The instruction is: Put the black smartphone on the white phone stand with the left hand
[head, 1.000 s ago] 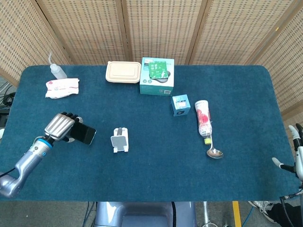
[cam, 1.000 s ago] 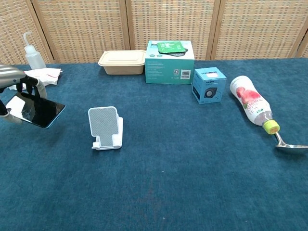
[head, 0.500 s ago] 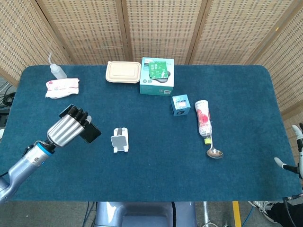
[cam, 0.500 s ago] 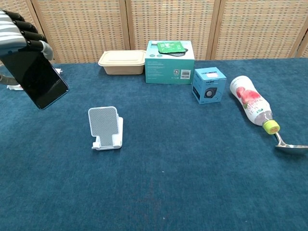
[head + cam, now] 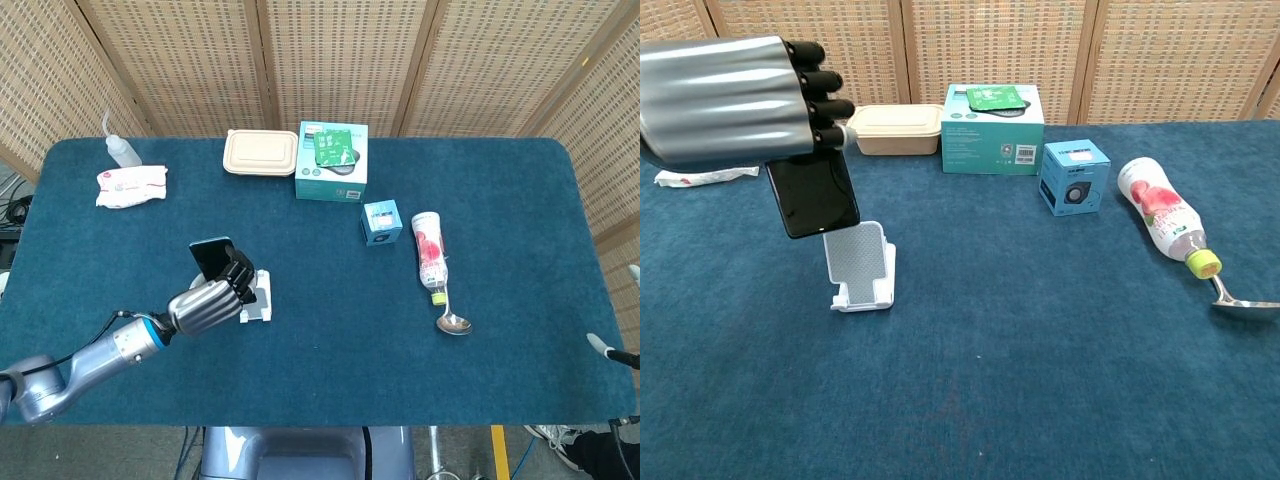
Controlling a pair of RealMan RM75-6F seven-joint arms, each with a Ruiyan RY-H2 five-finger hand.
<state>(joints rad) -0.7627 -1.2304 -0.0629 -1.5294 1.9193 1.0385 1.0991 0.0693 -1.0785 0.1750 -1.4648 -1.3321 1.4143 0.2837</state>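
Observation:
My left hand grips the black smartphone and holds it nearly upright in the air. The phone's lower edge hangs just above and a little left of the white phone stand, which stands on the blue cloth. In the head view the hand covers part of the stand. At the right edge of the head view only a small pale tip shows beside the table; it belongs to my right hand.
At the back stand a beige lunch box, a teal box and a small blue box. A bottle and a spoon lie at the right. A squeeze bottle and a white packet lie far left.
My left hand has carried the phone rightward and up from the table's left side to just over the stand, turning it from flat to nearly upright. My right hand has barely moved and is almost out of view.

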